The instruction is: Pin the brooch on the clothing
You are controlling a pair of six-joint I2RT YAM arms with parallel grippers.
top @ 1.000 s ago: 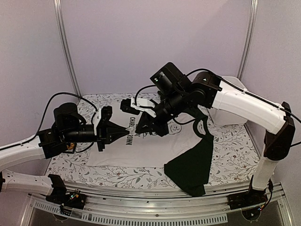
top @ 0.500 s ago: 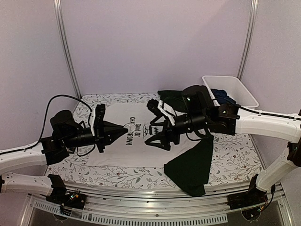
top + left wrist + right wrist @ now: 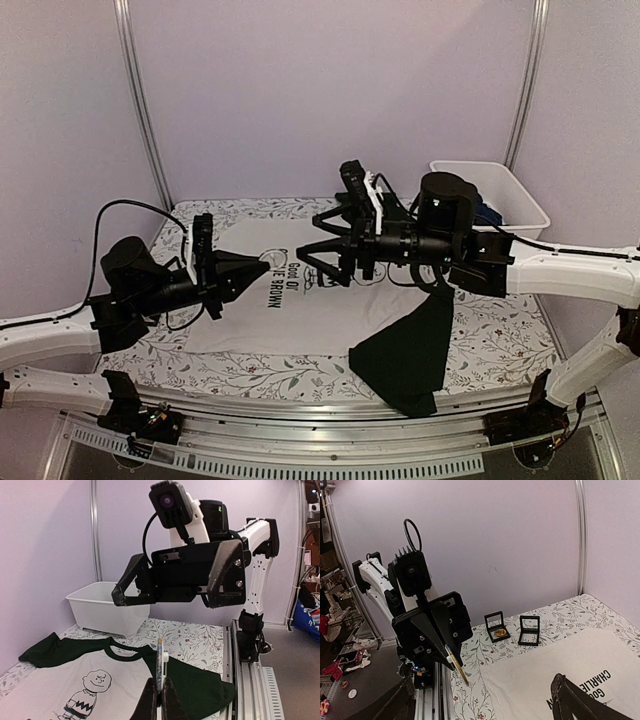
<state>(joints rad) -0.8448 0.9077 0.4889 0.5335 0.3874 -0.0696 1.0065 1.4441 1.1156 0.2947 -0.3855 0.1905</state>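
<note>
The clothing (image 3: 300, 315), a white T-shirt with dark sleeves and a cartoon boy print, lies flat on the floral table; it also shows in the left wrist view (image 3: 75, 675) and the right wrist view (image 3: 570, 665). My left gripper (image 3: 258, 269) is shut on the brooch (image 3: 159, 665), a thin disc seen edge-on with a white backing, held in the air above the shirt's left part. The right gripper (image 3: 318, 248) hovers level over the shirt's middle, open and empty, facing the left one. The right wrist view shows the left gripper (image 3: 447, 647) with the brooch (image 3: 456, 665) sticking out.
Two black display frames (image 3: 497, 626) (image 3: 529, 630) stand on the table's far left; one holds a gold piece. A white bin (image 3: 500, 185) with a dark blue garment (image 3: 478, 207) sits at the back right. One dark sleeve (image 3: 405, 355) reaches toward the front rail.
The right gripper opened, rose a little and swung level to face the left gripper. The left arm rose slightly, still holding the brooch.
</note>
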